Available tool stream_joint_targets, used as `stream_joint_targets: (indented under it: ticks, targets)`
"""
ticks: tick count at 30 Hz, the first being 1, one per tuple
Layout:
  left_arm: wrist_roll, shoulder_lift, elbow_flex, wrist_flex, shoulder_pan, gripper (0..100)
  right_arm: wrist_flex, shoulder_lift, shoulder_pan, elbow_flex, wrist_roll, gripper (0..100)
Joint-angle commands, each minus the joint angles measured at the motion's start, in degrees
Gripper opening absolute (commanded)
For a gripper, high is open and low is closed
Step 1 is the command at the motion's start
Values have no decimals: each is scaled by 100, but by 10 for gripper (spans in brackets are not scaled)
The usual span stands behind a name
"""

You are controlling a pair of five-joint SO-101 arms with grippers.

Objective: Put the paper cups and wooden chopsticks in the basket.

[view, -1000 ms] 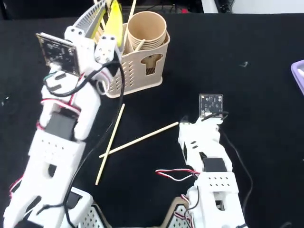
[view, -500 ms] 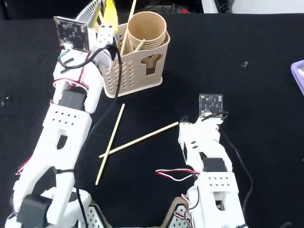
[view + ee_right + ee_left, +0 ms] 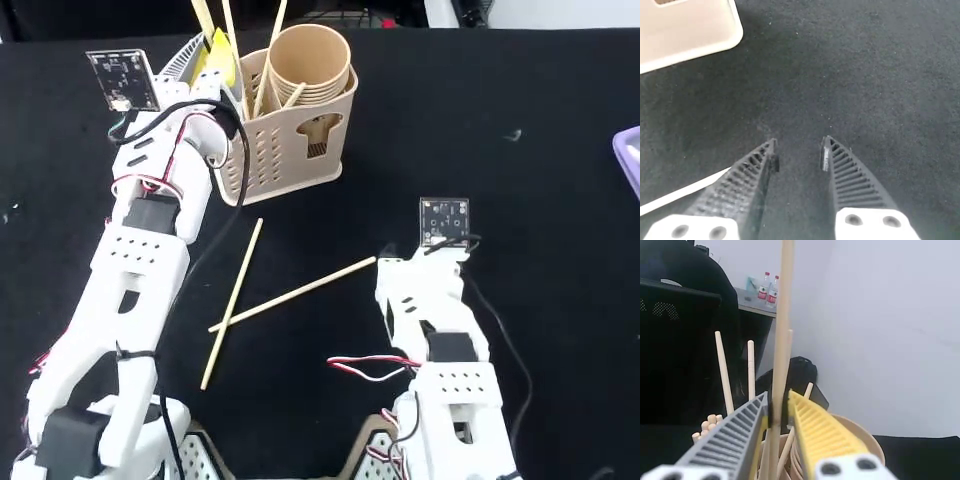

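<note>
One chopstick point(image 3: 782, 315) is pinched in my left hand point(image 3: 778, 402) over the basket point(image 3: 300, 150) edge at 11 o'clock, and if I let go crooked it could drop on the table point(image 3: 500, 120).

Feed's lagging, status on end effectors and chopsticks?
Left end effector shut on a chopstick, upright at the basket. Right end effector open, low over table. Two loose chopsticks crossed on table, unobstructed.
</note>
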Motion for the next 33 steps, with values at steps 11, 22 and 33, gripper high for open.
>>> stream_joint_targets:
  ticks: [11, 22, 33]
  targets:
    - [44, -70, -1613, 2189, -40, 112, -149, -110, -88, -171, 237, 149]
    - [35, 97, -2070, 2866, 4, 113, -149, -110, -88, -171, 255, 149]
    - [35, 747, -2466, 2207, -40, 112, -149, -119, -88, -171, 264, 149]
